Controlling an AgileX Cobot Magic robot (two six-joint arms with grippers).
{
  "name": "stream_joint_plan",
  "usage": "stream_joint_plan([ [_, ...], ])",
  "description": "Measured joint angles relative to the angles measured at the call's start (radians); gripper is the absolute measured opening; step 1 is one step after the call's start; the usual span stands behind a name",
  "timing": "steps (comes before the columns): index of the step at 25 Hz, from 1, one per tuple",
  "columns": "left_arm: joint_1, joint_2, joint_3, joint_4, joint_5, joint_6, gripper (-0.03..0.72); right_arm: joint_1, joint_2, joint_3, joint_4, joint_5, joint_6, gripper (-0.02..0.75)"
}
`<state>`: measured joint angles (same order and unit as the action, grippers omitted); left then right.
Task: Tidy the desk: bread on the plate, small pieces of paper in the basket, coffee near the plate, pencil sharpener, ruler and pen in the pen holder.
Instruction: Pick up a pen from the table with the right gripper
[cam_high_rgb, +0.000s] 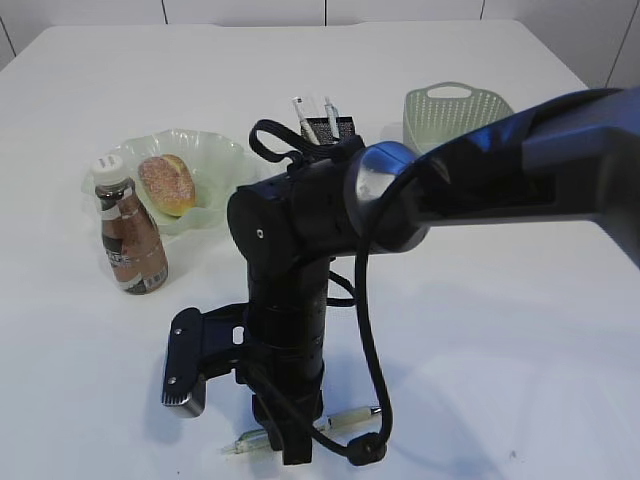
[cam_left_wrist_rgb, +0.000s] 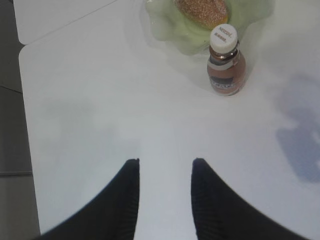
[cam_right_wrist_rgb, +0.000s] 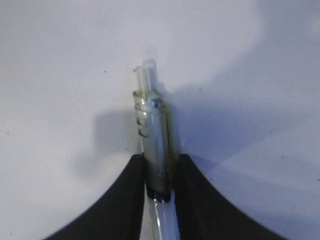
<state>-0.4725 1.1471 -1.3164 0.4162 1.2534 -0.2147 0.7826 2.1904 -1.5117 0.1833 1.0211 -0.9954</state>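
One bread (cam_high_rgb: 167, 184), one plate (cam_high_rgb: 222, 158), one coffee (cam_high_rgb: 130, 238), one basket (cam_high_rgb: 455, 113), one pen holder (cam_high_rgb: 332, 130), one pen (cam_high_rgb: 345, 420) on the counter (cam_high_rgb: 520, 330)

The counter (cam_high_rgb: 520, 330) is showing a smooth, matt white surface. The pen (cam_right_wrist_rgb: 155, 150) is looking like clear glossy plastic, and the right claw (cam_right_wrist_rgb: 160, 185) fingers (cam_right_wrist_rgb: 125, 200) are showing matt black, finely ribbed pads. The plate (cam_high_rgb: 225, 160) is appearing translucent and glossy, the bread (cam_high_rgb: 168, 184) rough and sugary, the coffee (cam_high_rgb: 130, 240) clear plastic, the basket (cam_high_rgb: 455, 115) woven-look matt plastic.
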Motion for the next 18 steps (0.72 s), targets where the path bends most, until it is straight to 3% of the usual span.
stream_joint_plan([
  [9,0.0,0.0,0.0,0.0,0.0,0.0,0.242,0.0,0.005,-0.007,-0.002,0.006,0.069,0.144],
  [11,0.0,0.0,0.0,0.0,0.0,0.0,0.243,-0.002,0.006,-0.01,-0.015,0.002,0.217,0.144],
  [18,0.0,0.0,0.0,0.0,0.0,0.0,0.243,-0.002,0.026,-0.07,-0.061,0.041,0.383,0.143],
])
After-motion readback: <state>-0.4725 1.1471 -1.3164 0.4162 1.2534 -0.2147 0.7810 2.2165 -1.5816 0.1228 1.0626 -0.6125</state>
